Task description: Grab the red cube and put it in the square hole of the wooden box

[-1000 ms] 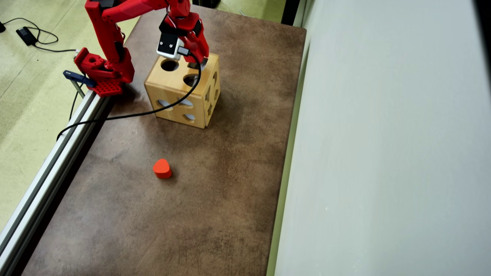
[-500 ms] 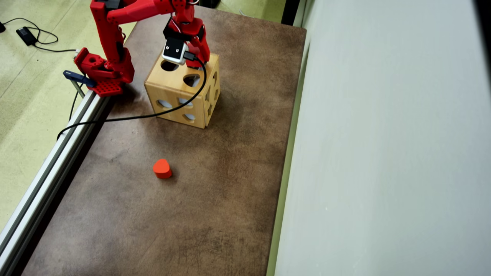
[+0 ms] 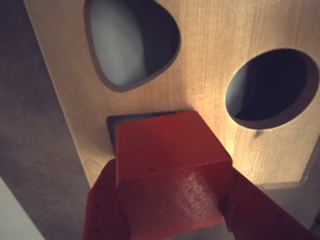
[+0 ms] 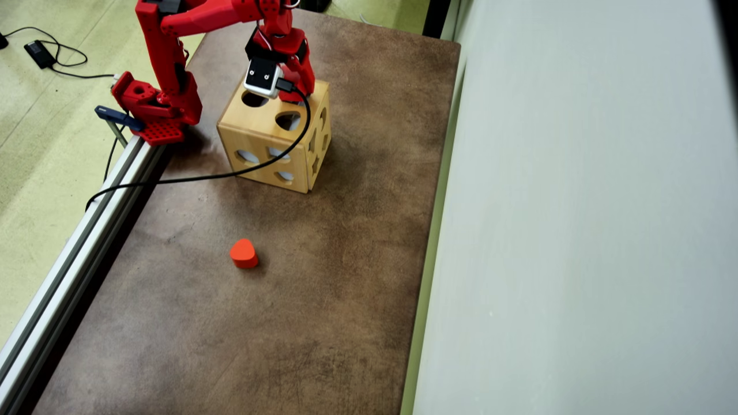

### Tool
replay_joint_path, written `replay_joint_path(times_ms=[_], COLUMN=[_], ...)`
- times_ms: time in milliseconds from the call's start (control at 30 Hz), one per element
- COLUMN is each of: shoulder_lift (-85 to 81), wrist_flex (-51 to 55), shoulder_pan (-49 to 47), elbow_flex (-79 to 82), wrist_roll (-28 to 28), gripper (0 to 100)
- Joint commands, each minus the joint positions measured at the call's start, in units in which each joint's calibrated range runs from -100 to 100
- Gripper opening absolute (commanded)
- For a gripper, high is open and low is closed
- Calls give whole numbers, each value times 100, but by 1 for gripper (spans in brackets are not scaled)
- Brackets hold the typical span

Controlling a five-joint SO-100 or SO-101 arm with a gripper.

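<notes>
Wrist view: gripper (image 3: 172, 220) clamped on the red cube (image 3: 167, 150), one red finger (image 3: 102, 210) on each side of it, cube held between them. Cube sits right over the top face of the wooden box (image 3: 210, 75). A dark square opening edge shows just behind the cube's far-left corner, most of the hole is covered by the cube. Can't tell if the cube's lower face is already inside the hole or just resting above it, view too close. Two other cutouts on the same face: rounded-triangle one at upper left, round one at right.

Overhead view: arm reaches from its base at the table's left edge over to the wooden box (image 4: 262, 141), gripper (image 4: 297, 98) down at the far right part of the box top, wrist camera block in front of it. Cube itself hidden there by the gripper body. Black cable drapes from the wrist across the box front to the rail. Orange-red rounded-triangle block (image 4: 243, 253) lies alone on the brown table (image 4: 323, 288), well apart from the box, toward the near side
</notes>
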Motion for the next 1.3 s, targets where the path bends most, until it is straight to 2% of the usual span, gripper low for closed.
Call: replay_joint_path(times_ms=[0, 433, 667, 1267], shoulder_lift=[-46, -97, -54, -46], wrist_flex=[-6, -71, -71, -79], shoulder_pan=[-255, -196, 250, 161], elbow_flex=[-20, -118, -118, -557], wrist_roll=[39, 39, 44, 161], gripper=[25, 26, 25, 25])
